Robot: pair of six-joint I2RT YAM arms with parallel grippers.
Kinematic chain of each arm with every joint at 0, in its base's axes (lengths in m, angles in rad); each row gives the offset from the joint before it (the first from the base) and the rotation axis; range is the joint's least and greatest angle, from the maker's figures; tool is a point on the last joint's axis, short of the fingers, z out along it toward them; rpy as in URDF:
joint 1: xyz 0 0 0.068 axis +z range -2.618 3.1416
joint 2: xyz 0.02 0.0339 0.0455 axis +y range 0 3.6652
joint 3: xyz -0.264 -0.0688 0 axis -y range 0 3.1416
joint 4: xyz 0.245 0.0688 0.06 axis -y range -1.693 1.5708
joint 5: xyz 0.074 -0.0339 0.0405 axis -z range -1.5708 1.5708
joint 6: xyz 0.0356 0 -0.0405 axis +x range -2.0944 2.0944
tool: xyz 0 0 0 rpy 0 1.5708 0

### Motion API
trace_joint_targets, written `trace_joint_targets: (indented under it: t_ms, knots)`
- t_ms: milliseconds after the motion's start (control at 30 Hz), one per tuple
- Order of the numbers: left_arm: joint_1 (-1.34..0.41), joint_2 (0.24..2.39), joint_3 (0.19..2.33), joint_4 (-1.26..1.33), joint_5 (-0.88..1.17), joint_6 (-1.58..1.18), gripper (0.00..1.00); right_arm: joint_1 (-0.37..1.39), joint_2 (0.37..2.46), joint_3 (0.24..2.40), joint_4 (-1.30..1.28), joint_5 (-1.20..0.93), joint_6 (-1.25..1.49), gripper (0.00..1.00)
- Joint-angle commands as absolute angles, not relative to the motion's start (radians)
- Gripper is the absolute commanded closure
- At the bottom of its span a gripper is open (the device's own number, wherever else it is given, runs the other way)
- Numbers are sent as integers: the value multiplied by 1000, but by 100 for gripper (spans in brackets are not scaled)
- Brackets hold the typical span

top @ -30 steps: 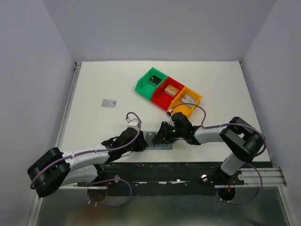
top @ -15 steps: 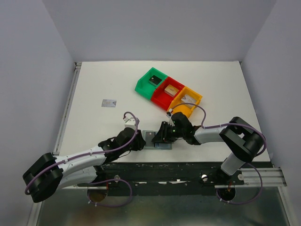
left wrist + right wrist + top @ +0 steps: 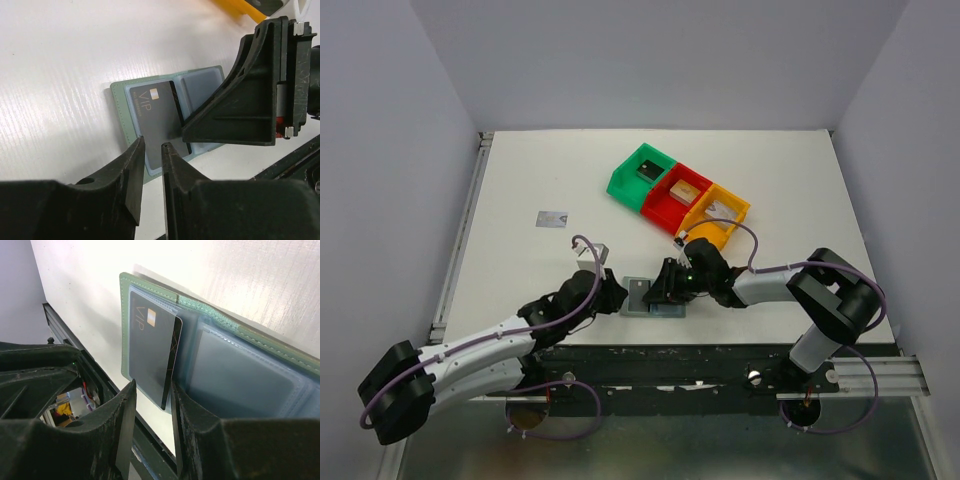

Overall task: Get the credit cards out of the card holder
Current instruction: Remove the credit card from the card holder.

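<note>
Card holder [image 3: 202, 84] lies open & flat on the white table [image 3: 520, 180] near its front edge, btw. the two arms, w/ the black "VIP" card [image 3: 152, 112] on its left panel, the card's fold-side edge lifted clear of the pocket. L gripper [image 3: 150, 146] is raised at the holder's near edge, fingers a narrow gap apart, nothing pinched. R gripper [image 3: 152, 385] has its jaws parted too, its tip down by the fold at the card's edge, and the card's corner shows in the gap, not clamped. A silver card [image 3: 552, 219] lies well apart on the left.
</note>
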State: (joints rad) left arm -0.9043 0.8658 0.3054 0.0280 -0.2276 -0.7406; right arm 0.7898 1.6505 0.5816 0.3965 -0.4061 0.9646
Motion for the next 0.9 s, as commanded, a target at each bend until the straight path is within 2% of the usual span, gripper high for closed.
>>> trace_joint_targets:
  t_ms: [0, 67, 167, 867]
  knots:
    - [-900, 923, 305, 86, -221, -719, 73, 784, 1669, 568, 428, -400, 953, 59]
    - [-900, 968, 307, 123, -192, -710, 81, 784, 1667, 566, 431, -400, 953, 59]
    - [-899, 1012, 308, 147, -175, -710, 86, 784, 1666, 561, 439, -403, 954, 58]
    - [-890, 1129, 282, 175, -183, -733, 93, 784, 1663, 561, 457, -414, 953, 58]
